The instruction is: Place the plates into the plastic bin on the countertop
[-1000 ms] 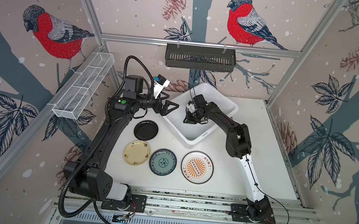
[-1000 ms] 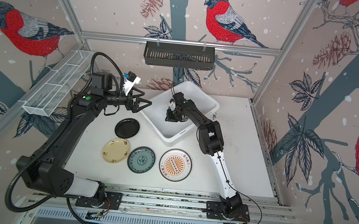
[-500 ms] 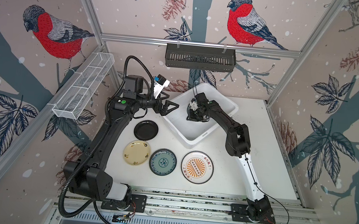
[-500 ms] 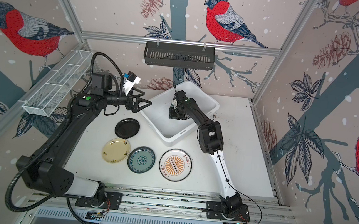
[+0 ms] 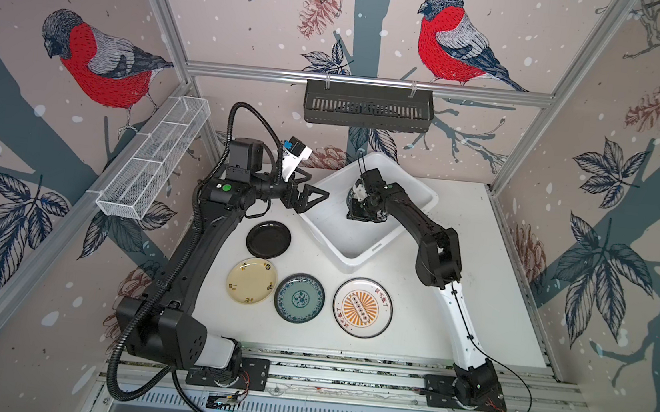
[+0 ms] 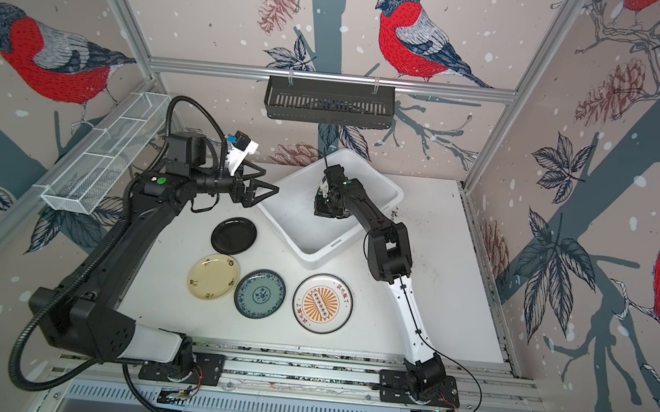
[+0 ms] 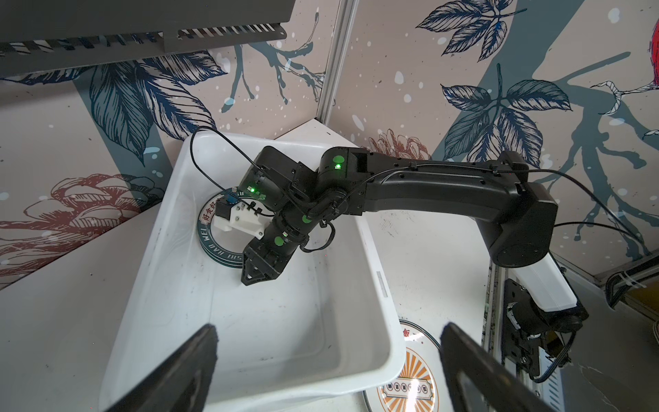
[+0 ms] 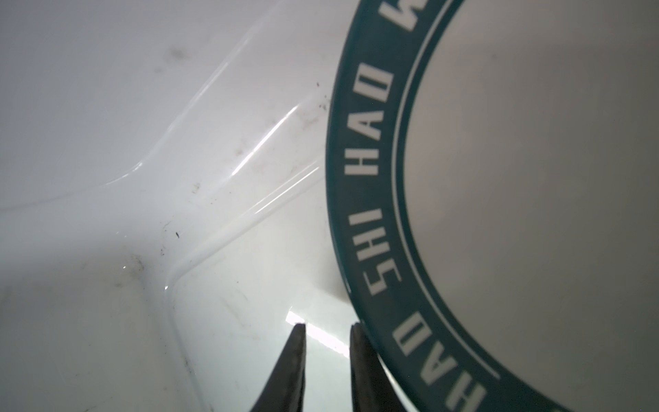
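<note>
along front edge of bench (image 5: 494, 299): sunburst plate (image 5: 362, 307), teal plate (image 5: 299, 298), cream-yellow plate (image 5: 251, 281), flat in row. just behind cream-yellow plate: black plate (image 5: 268, 239). farther back: plastic bin (image 5: 356, 260), askew, toward back edge. left pincer (image 5: 312, 197) spread wide, empty, by bin's left rim. right pincer (image 8: 328, 356) inside bin, narrowly parted, pinching nothing, beside green-lettered plate (image 8: 499, 178) flat on bin floor.

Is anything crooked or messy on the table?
The plastic bin sits crooked, turned cornerwise to the countertop's edges. Its floor is smudged, and dark specks dirty the countertop beside it. Nothing looks broken or spilled.
</note>
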{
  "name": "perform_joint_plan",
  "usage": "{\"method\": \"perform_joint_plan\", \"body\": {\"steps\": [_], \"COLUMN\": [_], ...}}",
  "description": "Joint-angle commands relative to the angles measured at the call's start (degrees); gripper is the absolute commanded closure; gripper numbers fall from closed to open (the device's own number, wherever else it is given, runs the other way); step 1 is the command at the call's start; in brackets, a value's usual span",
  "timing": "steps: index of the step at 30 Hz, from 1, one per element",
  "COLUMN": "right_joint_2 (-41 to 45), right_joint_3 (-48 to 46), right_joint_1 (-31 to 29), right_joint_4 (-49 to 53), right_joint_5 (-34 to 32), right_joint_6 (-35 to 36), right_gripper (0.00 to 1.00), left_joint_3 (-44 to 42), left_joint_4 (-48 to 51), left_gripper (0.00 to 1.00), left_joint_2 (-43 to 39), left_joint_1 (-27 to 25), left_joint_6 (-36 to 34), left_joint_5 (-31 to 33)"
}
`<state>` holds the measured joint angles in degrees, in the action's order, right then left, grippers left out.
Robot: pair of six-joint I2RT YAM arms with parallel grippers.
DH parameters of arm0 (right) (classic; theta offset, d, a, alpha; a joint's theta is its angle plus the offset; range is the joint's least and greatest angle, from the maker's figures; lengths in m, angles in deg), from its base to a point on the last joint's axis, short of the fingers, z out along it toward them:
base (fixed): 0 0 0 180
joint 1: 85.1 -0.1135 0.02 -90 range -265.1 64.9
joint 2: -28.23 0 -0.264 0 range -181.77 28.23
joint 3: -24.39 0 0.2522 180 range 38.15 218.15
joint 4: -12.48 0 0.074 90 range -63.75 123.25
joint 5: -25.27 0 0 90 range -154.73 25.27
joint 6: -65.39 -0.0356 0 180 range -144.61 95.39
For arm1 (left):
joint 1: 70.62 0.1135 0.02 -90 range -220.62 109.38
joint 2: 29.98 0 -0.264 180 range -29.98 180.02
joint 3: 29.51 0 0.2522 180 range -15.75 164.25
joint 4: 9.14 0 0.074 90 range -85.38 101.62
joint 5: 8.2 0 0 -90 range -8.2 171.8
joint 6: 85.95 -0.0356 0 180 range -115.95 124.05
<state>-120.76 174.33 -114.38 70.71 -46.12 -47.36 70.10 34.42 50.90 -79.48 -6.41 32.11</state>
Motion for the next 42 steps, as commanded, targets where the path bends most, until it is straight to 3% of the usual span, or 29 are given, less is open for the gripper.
{"method": "perform_joint_plan", "body": {"steps": [1,26,33,42], "right_joint_2": [0.3,2.7,11.8,31.8], "right_joint_3": [0.5,0.5,-3.4,-21.5], "right_joint_1": [0.3,0.9,-1.1,-2.1], "right_joint_4": [0.4,0.1,-0.9,-4.5], "right_joint_5": [-1.6,-2.1,-3.8,-3.1], "right_joint_6": [-0.4,-0.7,-0.7,-1.0], "right_gripper": [0.74,0.73,0.74,0.74], "left_joint_3": [-0.1,-0.4,0.3,1.5], "left_joint_4": [-0.5,-0.5,0.0,1.2], "left_gripper": [0.04,0.04,0.03,0.04], "left_joint_2": [-0.4,-1.1,-0.9,-0.6], "left_joint_1": [-0.1,-0.1,-0.1,-0.1], "left_joint_6": [-0.3,-0.3,-0.7,-1.4], "left_joint_5": [-1.0,-0.7,-0.6,-0.6]}}
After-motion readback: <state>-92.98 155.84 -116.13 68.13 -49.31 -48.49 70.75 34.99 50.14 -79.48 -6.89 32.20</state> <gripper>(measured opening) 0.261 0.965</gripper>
